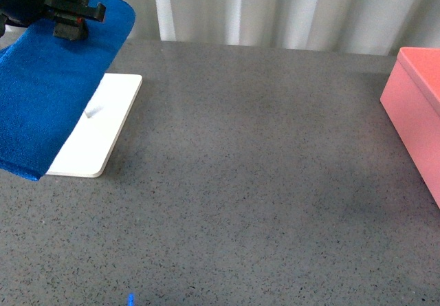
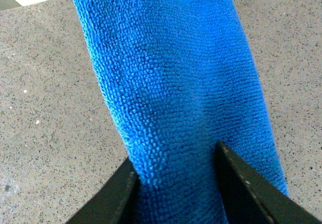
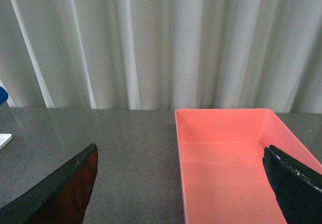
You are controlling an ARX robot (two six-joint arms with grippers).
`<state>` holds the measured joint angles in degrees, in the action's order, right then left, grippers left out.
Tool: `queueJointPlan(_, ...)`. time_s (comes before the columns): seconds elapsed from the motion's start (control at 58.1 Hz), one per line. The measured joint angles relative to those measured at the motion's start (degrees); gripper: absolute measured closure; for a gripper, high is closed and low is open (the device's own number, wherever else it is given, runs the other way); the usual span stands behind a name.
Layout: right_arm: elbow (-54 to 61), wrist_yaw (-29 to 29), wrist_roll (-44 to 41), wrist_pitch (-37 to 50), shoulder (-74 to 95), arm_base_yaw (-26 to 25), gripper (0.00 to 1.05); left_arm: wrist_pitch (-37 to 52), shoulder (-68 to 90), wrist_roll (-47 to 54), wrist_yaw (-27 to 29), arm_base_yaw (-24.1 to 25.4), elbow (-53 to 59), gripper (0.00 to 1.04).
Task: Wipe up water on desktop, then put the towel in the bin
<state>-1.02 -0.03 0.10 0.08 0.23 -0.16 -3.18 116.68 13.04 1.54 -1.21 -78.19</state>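
The blue towel (image 1: 51, 93) hangs from my left gripper (image 1: 69, 18) at the far left, lifted, and drapes over part of the white tray. In the left wrist view the black fingers (image 2: 241, 183) of the left gripper (image 2: 176, 158) pinch the towel (image 2: 171, 78) above the speckled grey desktop (image 2: 45, 108). The pink bin (image 1: 416, 103) stands at the right edge of the desktop (image 1: 261, 175). In the right wrist view my right gripper (image 3: 180, 151) is open and empty, facing the bin (image 3: 221, 112), which holds nothing.
A flat white tray (image 1: 103, 130) lies at the left, partly covered by the towel. White curtains (image 1: 275, 7) hang behind the desktop's far edge. The right arm does not show in the front view.
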Motion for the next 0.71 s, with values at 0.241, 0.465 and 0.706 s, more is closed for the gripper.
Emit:
queueJointPlan(0.241, 0.00, 0.00, 0.00, 0.00, 0.00, 0.00, 0.07, 1.55, -0.04, 0.42, 0.24, 0.11, 0.00, 0.99)
queueJointPlan(0.465, 0.00, 0.00, 0.00, 0.00, 0.00, 0.00, 0.07, 1.70, -2.23, 0.81, -1.18, 0.46, 0.46, 1.01)
queueJointPlan(0.706, 0.00, 0.00, -0.02, 0.00, 0.00, 0.00, 0.07, 2.10, -8.41, 0.94, -6.05, 0.44, 1.77, 1.01)
